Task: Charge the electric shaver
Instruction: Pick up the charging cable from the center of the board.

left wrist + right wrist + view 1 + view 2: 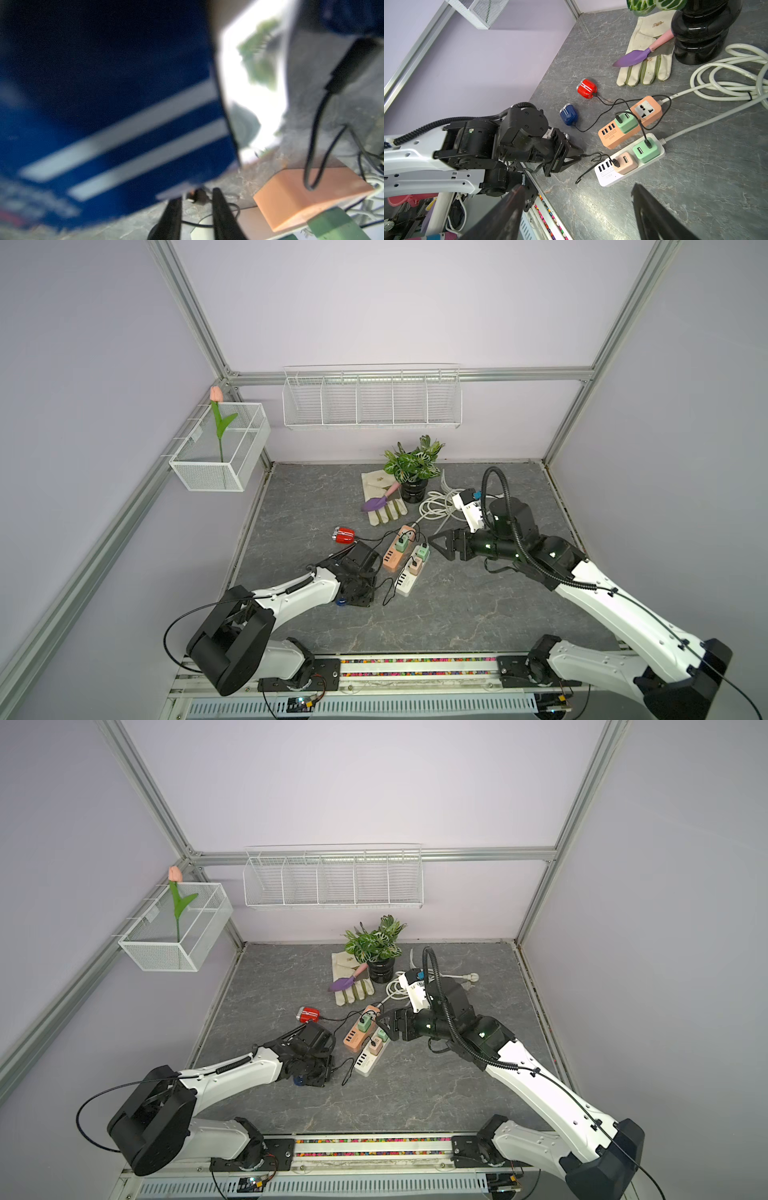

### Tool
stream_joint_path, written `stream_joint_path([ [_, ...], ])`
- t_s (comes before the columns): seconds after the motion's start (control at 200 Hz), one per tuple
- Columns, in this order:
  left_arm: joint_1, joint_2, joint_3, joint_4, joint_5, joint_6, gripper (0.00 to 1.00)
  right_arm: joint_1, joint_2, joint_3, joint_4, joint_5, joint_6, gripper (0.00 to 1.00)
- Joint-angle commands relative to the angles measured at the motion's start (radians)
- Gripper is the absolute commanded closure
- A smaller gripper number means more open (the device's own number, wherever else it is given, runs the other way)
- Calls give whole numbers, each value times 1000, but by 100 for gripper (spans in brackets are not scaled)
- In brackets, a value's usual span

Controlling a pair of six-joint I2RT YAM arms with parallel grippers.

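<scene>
Left claw (579, 154), right wrist view: closing on a small black charging plug (584, 155). Blue shaver (568, 115) lies just beside it on the marbled grey table (675, 197): stubby, rounded, glossy, white-striped, silver-capped. Right claw (577, 186) spread wide. Left wrist view: shaver (104, 93) blurred, navy with two pale stripes; plug (197, 197) between black fingers (172, 216). Both top views: shaver (340, 601) mostly hidden by the left wrist.
</scene>
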Motion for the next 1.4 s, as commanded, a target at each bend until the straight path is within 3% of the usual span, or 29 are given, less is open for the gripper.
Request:
stream_joint_path([
  [0.0,2,47,42,-110,-15,-471,81,3,-17,-22,16,18,-14,16],
  [0.18,11,120,61,-87,10,-454,80,-2,-24,-30,17,20,-10,16],
  [0.3,23,144,97,-124,-7,-434,72,-6,-28,-35,19,20,-7,16],
  [0.395,30,175,115,-116,-10,-421,72,-10,-28,-37,21,20,-5,16],
  [0.69,33,200,125,-106,-16,-382,99,-22,-36,-42,16,24,1,16],
  [0.835,37,122,127,-114,-90,-365,100,-26,-40,-44,19,21,5,16],
  [1.07,89,-105,156,-192,-147,-218,100,-25,-6,-27,48,-33,40,16],
  [1.23,113,-268,116,-108,-193,-133,100,-18,92,30,118,-133,118,16],
  [1.395,164,-330,157,-16,-171,11,100,-17,274,131,216,-300,257,17],
])
